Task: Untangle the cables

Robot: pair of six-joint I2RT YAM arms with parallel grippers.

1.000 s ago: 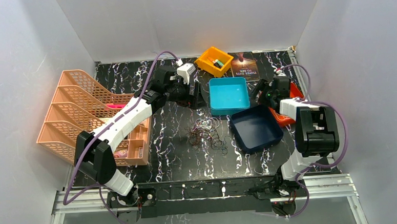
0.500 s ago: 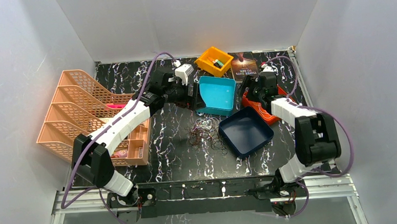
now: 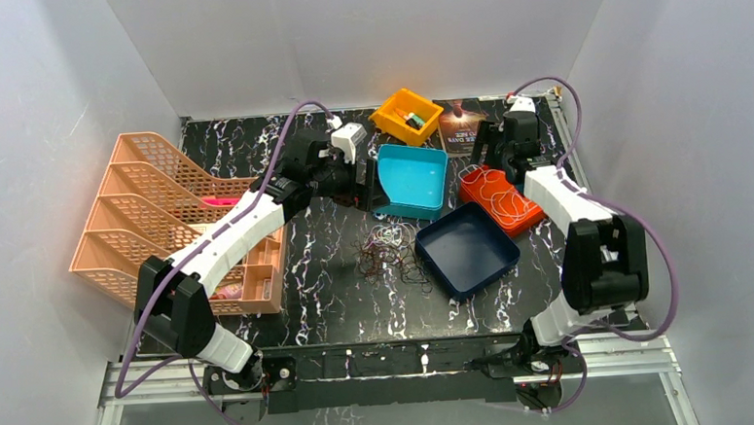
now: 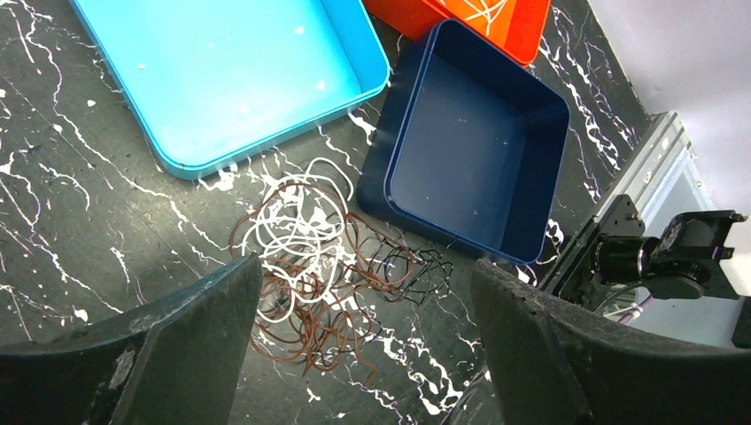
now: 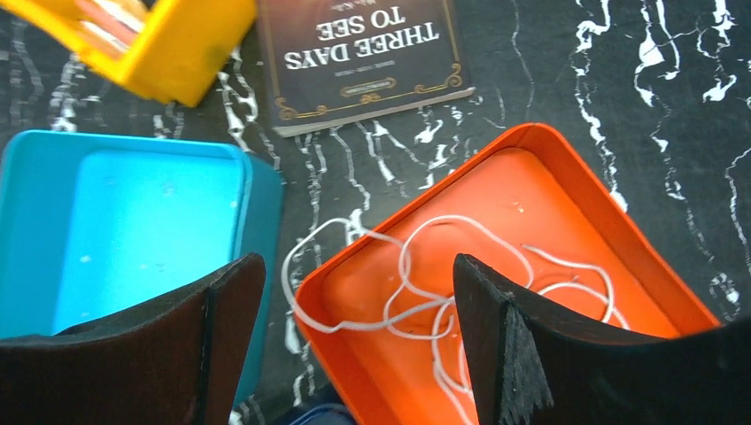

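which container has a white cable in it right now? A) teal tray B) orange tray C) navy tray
B: the right wrist view shows a white cord looped inside the orange tray, one loop spilling over its rim. In the left wrist view the teal tray and the navy tray hold no cable.

We look down on a black worktop [image 3: 339, 302] veined with white like marble. Plain pale grey walls close it in on three sides: a back wall [image 3: 364, 38], a left wall [image 3: 28, 143] and a right wall [image 3: 699, 108], and the two side walls slant outward toward us. The light is soft and even, brightest on the back wall. A silver metal rail [image 3: 634, 360] runs along the near edge, with a dull grey surface [image 3: 384, 421] below it.
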